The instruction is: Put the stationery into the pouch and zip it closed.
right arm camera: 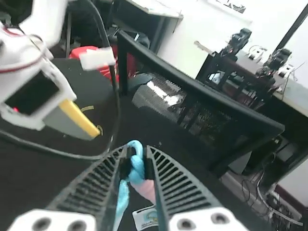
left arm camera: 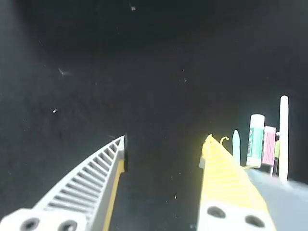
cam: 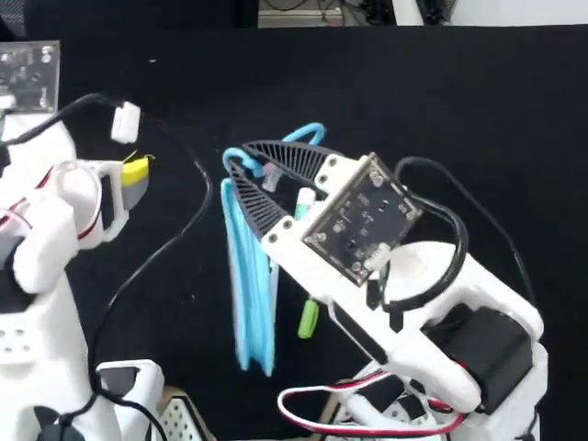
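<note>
From the high view, the right pincer (cam: 234, 165) has its black ribbed fingers clamped on the strap of the blue pouch (cam: 248, 276). The pouch runs from there as a long narrow strip over the black desk (cam: 413, 92). Just beside it lies a green marker (cam: 308, 318), and a glue stick (cam: 303, 204) peeks out by the arm's wrist. Well off to the side sits the left pincer (cam: 138, 175), one white finger and one yellow.

On the left wrist camera, the left pincer (left arm camera: 166, 142) is wide apart, holding nothing, with bare desk (left arm camera: 144, 72) between its tips. Beyond the yellow finger the stationery is lined up: a pale blue pen (left arm camera: 236, 144), the glue stick (left arm camera: 255, 139), a pink eraser (left arm camera: 268, 145) and a white pen (left arm camera: 284, 134).

On the right wrist camera, the right pincer (right arm camera: 136, 151) is squeezed tight on the strap of the pouch (right arm camera: 135, 166), its blue loop showing between the fingers. Farther off is the left pincer (right arm camera: 79, 118), yellow finger showing.
</note>
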`<state>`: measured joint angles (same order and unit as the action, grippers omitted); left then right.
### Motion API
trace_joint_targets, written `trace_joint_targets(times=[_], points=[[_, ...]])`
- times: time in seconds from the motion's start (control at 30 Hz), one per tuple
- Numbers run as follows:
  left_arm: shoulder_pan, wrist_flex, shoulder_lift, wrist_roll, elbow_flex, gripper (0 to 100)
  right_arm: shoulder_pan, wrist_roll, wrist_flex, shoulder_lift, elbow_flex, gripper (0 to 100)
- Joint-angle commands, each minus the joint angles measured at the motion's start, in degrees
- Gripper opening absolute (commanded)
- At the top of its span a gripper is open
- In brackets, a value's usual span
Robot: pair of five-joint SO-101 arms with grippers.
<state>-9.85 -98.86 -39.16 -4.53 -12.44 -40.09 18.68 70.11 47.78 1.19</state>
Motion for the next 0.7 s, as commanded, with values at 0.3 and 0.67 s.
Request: trace_joint_targets(times=[0.3, 0.67], points=[[6.2, -0.2, -1.4, -9.6, -8.2, 26, -0.8, 4.7, 2.3, 3.0, -8.8, 1.1], [13.8, -1.8, -1.8, -4.4, -8.7, 26, -0.8, 4.7, -2.5, 11.5, -19.6, 1.1]])
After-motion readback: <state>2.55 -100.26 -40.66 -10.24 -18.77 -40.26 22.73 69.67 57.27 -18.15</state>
